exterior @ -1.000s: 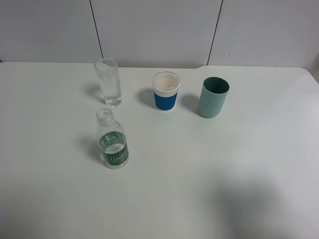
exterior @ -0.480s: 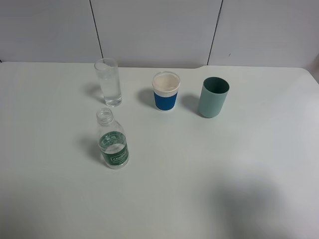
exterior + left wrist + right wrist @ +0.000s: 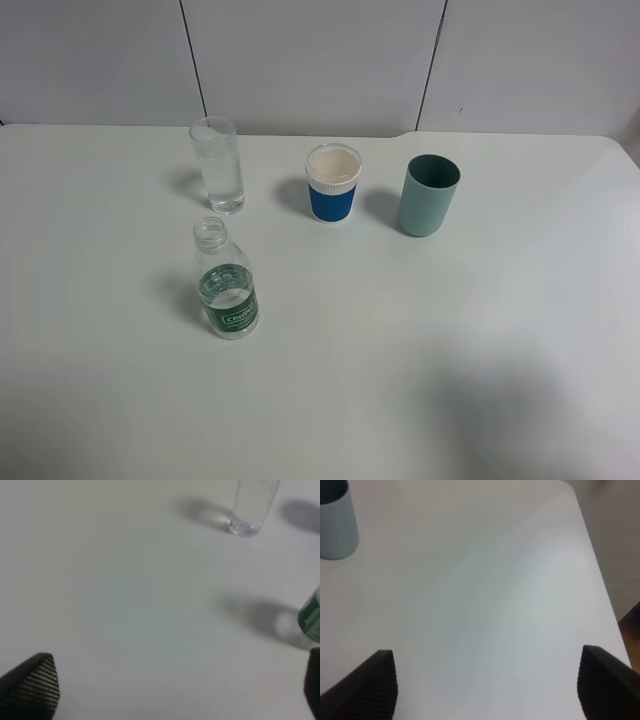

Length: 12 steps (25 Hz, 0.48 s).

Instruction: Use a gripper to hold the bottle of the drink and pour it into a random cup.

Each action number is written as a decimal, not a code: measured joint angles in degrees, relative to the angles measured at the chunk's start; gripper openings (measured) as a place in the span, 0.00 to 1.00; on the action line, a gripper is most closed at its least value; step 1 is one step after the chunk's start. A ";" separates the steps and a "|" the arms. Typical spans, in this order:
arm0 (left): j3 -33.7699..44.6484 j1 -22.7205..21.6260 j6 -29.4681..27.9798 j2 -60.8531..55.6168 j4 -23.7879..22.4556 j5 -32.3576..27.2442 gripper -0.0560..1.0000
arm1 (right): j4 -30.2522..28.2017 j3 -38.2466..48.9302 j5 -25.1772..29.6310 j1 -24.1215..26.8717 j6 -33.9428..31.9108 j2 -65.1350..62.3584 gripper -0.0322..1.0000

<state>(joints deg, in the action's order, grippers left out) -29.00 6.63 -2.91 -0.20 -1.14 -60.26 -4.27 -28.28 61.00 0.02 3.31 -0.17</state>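
1. We see the bottle of the drink (image 3: 227, 281) standing upright on the white table (image 3: 420, 340), left of the middle, its neck open and clear liquid low inside.
2. Behind it, apart from it, stands the tall clear cup (image 3: 218, 164); further right in the same row we find a blue-and-white cup (image 3: 332, 183) and a teal-green cup (image 3: 429, 195).
3. Our left tool (image 3: 170, 687) hangs over bare table with its fingers (image 3: 35, 682) spread wide, holding nothing; the bottle's green label sits at the edge of its view.
4. Our right tool (image 3: 487, 682) is likewise spread wide over the table's right side, empty, the teal-green cup well apart from it.
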 joint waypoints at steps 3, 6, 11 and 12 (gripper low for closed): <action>0.00 0.00 0.29 0.00 0.12 0.00 1.00 | 0.00 0.00 0.00 0.00 0.00 0.00 0.75; 0.00 0.00 1.04 0.00 0.55 0.00 0.99 | 0.00 0.00 0.00 0.00 0.00 0.00 0.75; 0.00 0.00 1.51 0.00 1.14 0.00 0.99 | 0.00 0.00 0.00 -0.02 0.00 0.00 0.75; 0.00 0.00 1.51 0.00 1.14 0.00 0.99 | 0.00 0.00 0.00 0.00 0.00 0.00 0.75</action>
<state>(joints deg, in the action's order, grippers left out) -29.00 6.63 -1.41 -0.20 0.00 -60.26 -4.27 -28.28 61.00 0.02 3.31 -0.17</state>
